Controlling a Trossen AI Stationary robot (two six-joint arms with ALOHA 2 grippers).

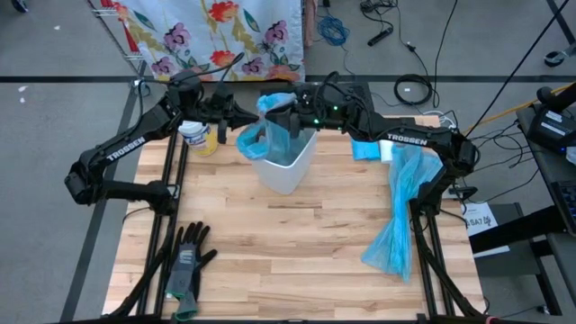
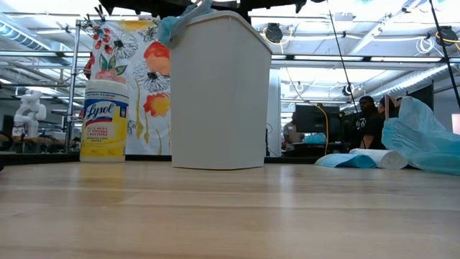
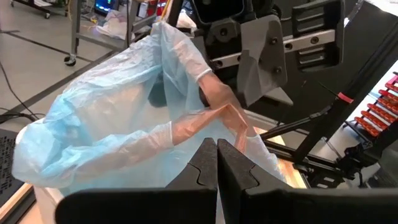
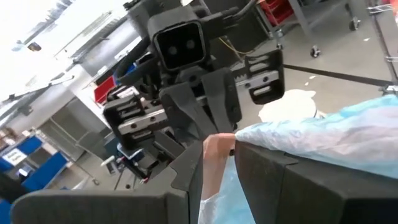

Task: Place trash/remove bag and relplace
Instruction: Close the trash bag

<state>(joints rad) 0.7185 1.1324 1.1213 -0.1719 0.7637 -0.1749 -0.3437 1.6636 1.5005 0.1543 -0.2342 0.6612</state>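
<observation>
With only the right one gripping the light blue trash bag (image 1: 270,135), both grippers meet over the white trash bin (image 1: 286,166) near the table's far edge. The left gripper (image 1: 245,114) has its fingers pressed flat together, and the left wrist view shows a fold of the bag's pinkish drawstring hem (image 3: 214,118) beyond their tips. The right gripper (image 1: 292,117) pinches the bag's rim between partly closed fingers, a bit of pink hem (image 4: 216,149) showing in the narrow gap. The bag sits in the bin's mouth with its edge bunched up above the rim. No loose trash scraps can be seen on the wooden table (image 1: 297,243). A Lysol wipes canister (image 1: 196,137) stands just left of the bin. Another blue bag (image 1: 400,211) lies draped along the table's right side, with a roll of bags (image 1: 371,150) behind it. Black-and-grey gloves (image 1: 189,261) lie near the front left corner.
</observation>
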